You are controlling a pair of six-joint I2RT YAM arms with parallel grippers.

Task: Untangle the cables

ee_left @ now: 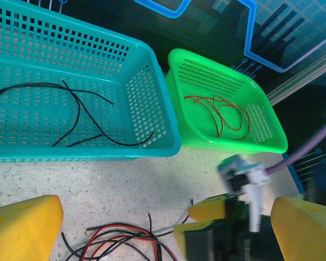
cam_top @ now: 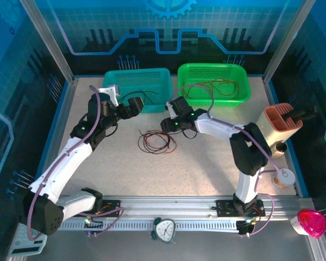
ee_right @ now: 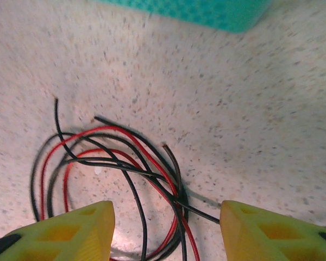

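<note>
Speckled table (cam_top: 206, 174). Teal basket (cam_top: 136, 72) and green basket (cam_top: 212, 66) side by side at far edge, upright. Peach slotted holder (cam_top: 276, 117) at right edge. Small clock (cam_top: 164, 230) on near rail. Pink dome (cam_top: 311, 223) at near-right corner.

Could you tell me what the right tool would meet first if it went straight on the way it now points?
The right tool would probably first meet the tangled cables on the table.

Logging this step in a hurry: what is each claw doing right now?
Left claw: open, holding nothing.
Right claw: open, empty, near the tangled red and black cables.
</note>
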